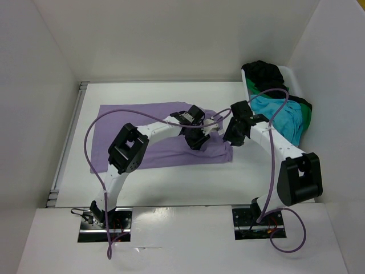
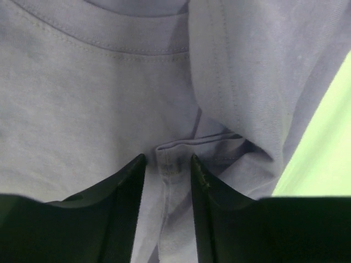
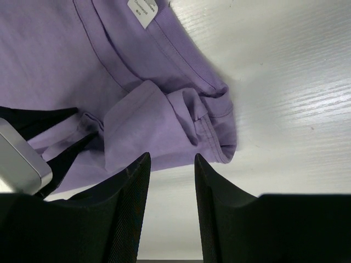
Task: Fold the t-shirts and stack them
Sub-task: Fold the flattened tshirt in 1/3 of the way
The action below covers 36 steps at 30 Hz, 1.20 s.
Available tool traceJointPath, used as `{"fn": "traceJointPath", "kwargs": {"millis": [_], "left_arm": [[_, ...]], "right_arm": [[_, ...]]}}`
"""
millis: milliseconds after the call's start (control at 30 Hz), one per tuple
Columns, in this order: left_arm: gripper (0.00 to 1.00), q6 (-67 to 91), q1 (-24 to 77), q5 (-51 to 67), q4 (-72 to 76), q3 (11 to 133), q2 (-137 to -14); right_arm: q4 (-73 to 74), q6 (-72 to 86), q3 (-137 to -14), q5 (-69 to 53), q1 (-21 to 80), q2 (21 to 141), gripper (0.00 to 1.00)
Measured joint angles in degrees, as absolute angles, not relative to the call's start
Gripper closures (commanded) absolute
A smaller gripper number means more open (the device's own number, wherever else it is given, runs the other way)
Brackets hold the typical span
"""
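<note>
My left tool [image 2: 168, 160] stands partway open, astride a bunched hem of the lavender t-shirt [image 2: 82, 98]. Cloth fills the gap, but I cannot tell whether I am pinching it. My right tool [image 3: 171, 159] is about half open and holds nothing: bare surface [image 3: 285, 109] shows between its fingers, with the shirt's crumpled corner just beyond. I judge both are at this right-hand edge to lift it together for a fold, and the shirt lies spread flat mid-surface for that. The turquoise t-shirt [image 1: 282, 117], black t-shirt [image 1: 262, 71] and green t-shirt [image 1: 308, 116] sit heaped in the white bin [image 1: 291, 73] at the far right, unfolded.
</note>
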<state>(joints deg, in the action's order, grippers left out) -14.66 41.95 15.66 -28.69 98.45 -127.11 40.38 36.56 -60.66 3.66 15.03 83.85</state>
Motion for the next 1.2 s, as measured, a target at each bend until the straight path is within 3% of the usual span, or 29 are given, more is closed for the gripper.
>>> {"fn": "traceJointPath", "kwargs": {"millis": [133,300,367,500,967,1200], "left_arm": [[0.89,-14.37,42.04,17.02,-28.84,98.45,-127.13],[0.99,-14.5,42.19,17.28,-29.1,98.52,-127.22],[1.0,-14.28,42.19,17.23,-29.19,98.61,-127.22],[1.0,-13.02,42.19,16.53,-29.63,98.8,-127.22],[0.95,-11.94,42.54,14.79,-29.93,99.13,-127.11],[1.0,-11.88,42.7,14.72,-29.98,99.18,-126.34]], "right_arm": [[39.83,36.36,-60.36,3.6,14.96,83.85,0.56],[39.2,36.29,-60.27,3.05,14.94,83.9,0.56],[38.59,36.14,-60.18,2.66,14.94,84.2,0.56],[36.95,35.53,-59.92,1.91,14.83,86.21,0.44],[32.91,32.62,-59.92,0.1,14.74,98.0,0.44],[32.64,31.99,-59.94,0.05,14.74,96.99,0.48]]}}
